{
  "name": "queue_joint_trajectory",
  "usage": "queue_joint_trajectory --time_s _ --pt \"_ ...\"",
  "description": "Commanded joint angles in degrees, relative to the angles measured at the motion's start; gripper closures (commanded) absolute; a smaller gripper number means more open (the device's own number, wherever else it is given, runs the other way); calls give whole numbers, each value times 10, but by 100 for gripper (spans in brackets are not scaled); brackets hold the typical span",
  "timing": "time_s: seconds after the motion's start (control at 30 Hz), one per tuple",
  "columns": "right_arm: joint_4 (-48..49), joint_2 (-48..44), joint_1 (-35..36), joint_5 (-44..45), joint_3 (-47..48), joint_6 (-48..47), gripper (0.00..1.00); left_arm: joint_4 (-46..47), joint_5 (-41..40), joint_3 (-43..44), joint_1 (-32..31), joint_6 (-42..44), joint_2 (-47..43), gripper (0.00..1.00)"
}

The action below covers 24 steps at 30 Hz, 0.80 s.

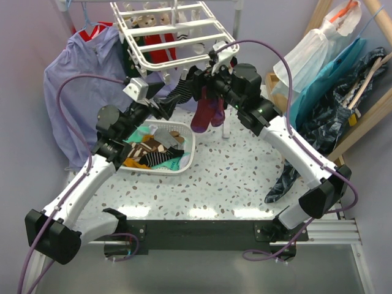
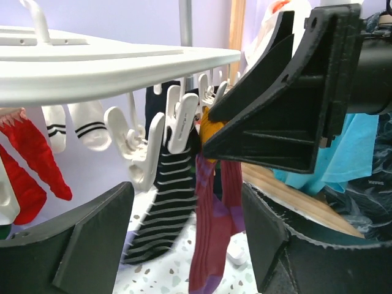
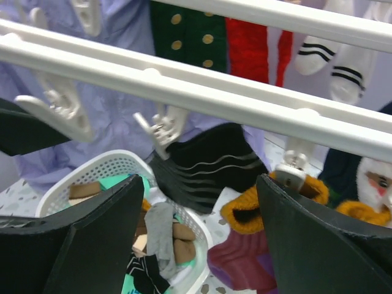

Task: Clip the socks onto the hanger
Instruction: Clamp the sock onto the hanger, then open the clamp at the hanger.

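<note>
The white hanger (image 1: 173, 29) hangs at the back, its clips holding several socks. A maroon-and-purple sock pair (image 1: 206, 114) with an orange cuff dangles from a clip (image 3: 291, 173) at its near edge. A black-white striped sock (image 2: 160, 208) hangs beside it. My left gripper (image 2: 187, 208) is open, its jaws standing wide on either side of these socks without touching them. My right gripper (image 3: 201, 190) is open and empty just under the hanger's bar (image 3: 214, 98), above the orange cuff (image 3: 246, 211). More socks lie in the basket (image 1: 186, 160).
A lavender shirt (image 1: 79, 92) hangs at the back left behind the white slotted basket. Red socks (image 2: 27, 162) and white socks (image 2: 86, 125) hang from farther clips. Plastic bags (image 1: 331, 92) and a wooden frame (image 1: 367, 116) crowd the right side. A dark cloth (image 1: 282, 180) lies on the table.
</note>
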Motion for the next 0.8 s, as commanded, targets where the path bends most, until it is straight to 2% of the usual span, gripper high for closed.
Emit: queue_joint_trajectory --time_s 0.0,0.23,0.47,0.77 --pt "2 -14 -16 64 5 38 22 17 -15 -5 4 26 -8 23" --pt "-2 -18 -46 91 -5 76 22 36 -6 4 11 43 5 24" --pt "2 -25 -57 80 -14 74 22 58 7 3 10 76 15 24" --pt "6 -56 -58 46 -37 48 22 124 28 23 10 64 63 32"
